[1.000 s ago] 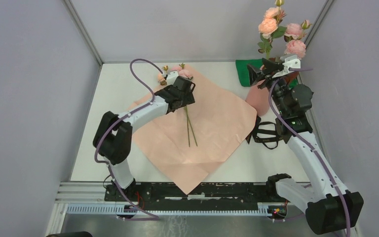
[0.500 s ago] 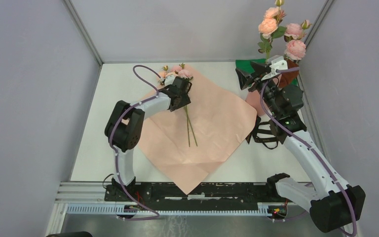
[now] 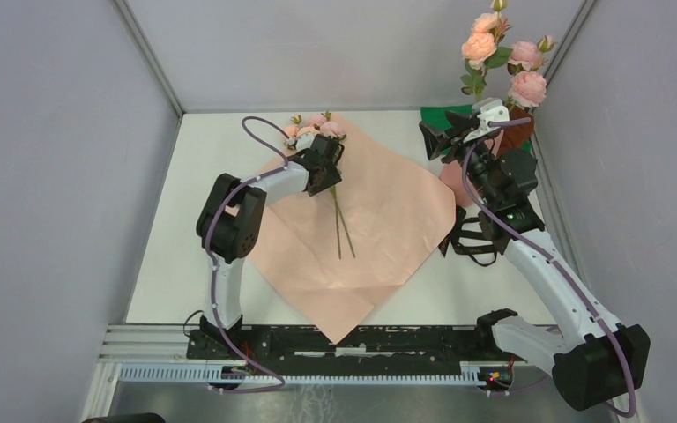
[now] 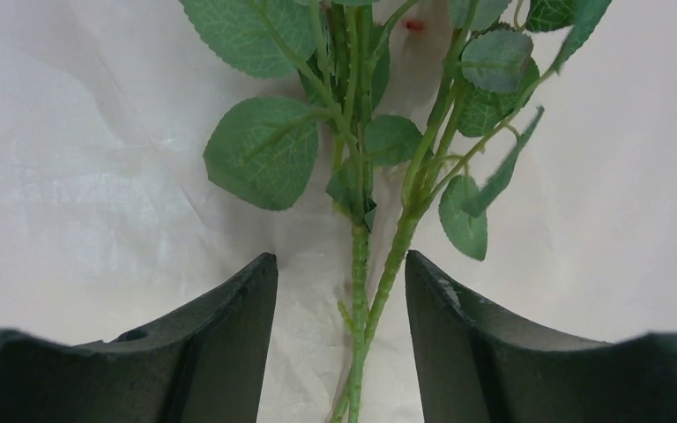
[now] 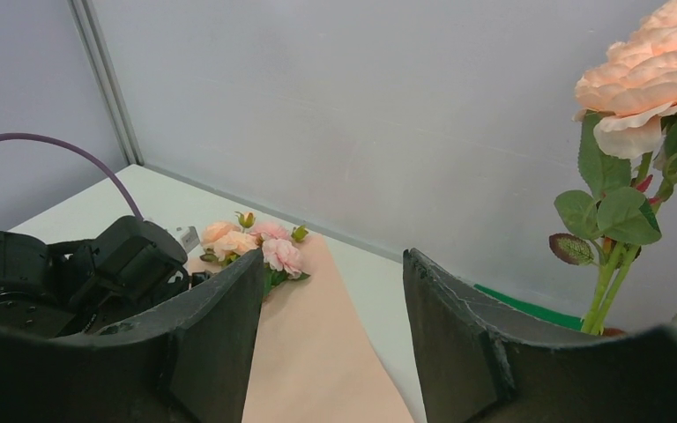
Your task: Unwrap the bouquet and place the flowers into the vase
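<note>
The pink wrapping paper (image 3: 379, 220) lies unfolded flat on the table. On it rest two flowers, their green stems (image 3: 342, 225) pointing toward me and their pink blooms (image 3: 317, 129) at the paper's far corner. My left gripper (image 3: 324, 167) hangs over the upper stems. In the left wrist view it (image 4: 338, 264) is open, the stems (image 4: 359, 291) between the jaws with a gap on each side. My right gripper (image 3: 436, 139) is open and empty in the air. The salmon vase (image 3: 458, 181) is partly hidden behind that arm, and several roses (image 3: 498, 53) rise above it.
A black ribbon (image 3: 474, 242) lies right of the paper, by the right arm. A green cloth (image 3: 441, 119) and a brown bundle (image 3: 520, 134) sit at the back right corner. Grey walls close the table on three sides.
My left gripper slid a little toward the blooms and its jaws narrowed around the stems. The right gripper swung slightly left.
</note>
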